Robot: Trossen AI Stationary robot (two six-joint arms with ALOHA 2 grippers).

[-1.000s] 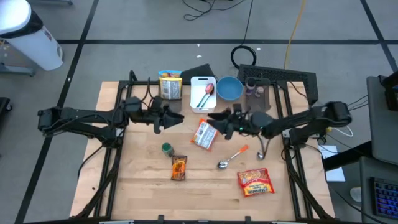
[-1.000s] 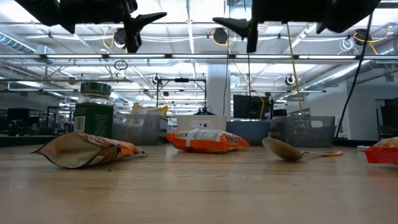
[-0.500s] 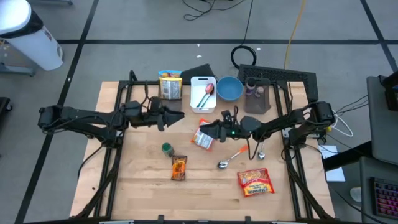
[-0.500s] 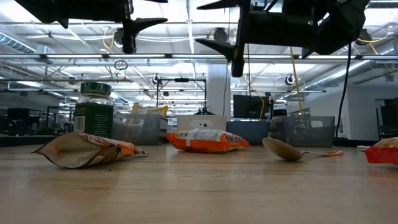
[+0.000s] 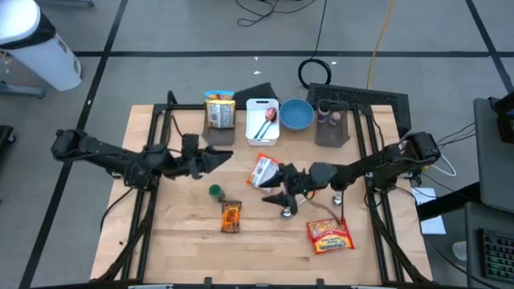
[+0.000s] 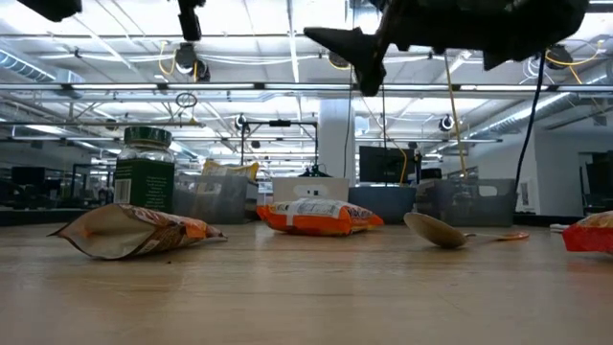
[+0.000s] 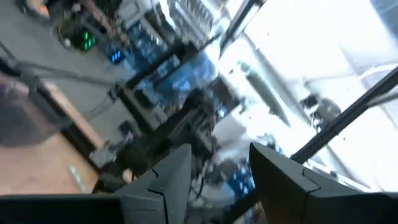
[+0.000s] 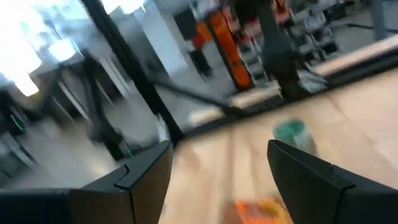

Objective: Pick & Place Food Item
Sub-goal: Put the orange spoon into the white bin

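Observation:
Food items lie on the wooden table (image 5: 177, 233): a white-and-orange snack bag (image 5: 262, 170) near the middle, an orange-brown pouch (image 5: 231, 216), a red snack bag (image 5: 330, 235) near the front right, and a green-lidded jar (image 5: 215, 192). My right gripper (image 5: 271, 190) hangs open above the table just near of the white-and-orange bag. It points toward the table's left, with the jar (image 8: 290, 130) and the pouch (image 8: 261, 208) ahead of it. My left gripper (image 5: 227, 154) is raised left of the bag, open and holding nothing (image 7: 217, 180).
A metal spoon (image 5: 287, 212) lies under my right gripper. Along the far edge stand a yellow bag (image 5: 219, 109), a white tray (image 5: 262, 132) with a red spoon, a blue bowl (image 5: 296, 115) and a grey container (image 5: 332, 128). Bare wood lies at the near left.
My right gripper has swung from beyond the white-and-orange bag, over it, toward the table's near edge. It has sunk, rolled a little and stayed open. My left arm has risen a little and turned at the wrist. Nothing on the table has moved.

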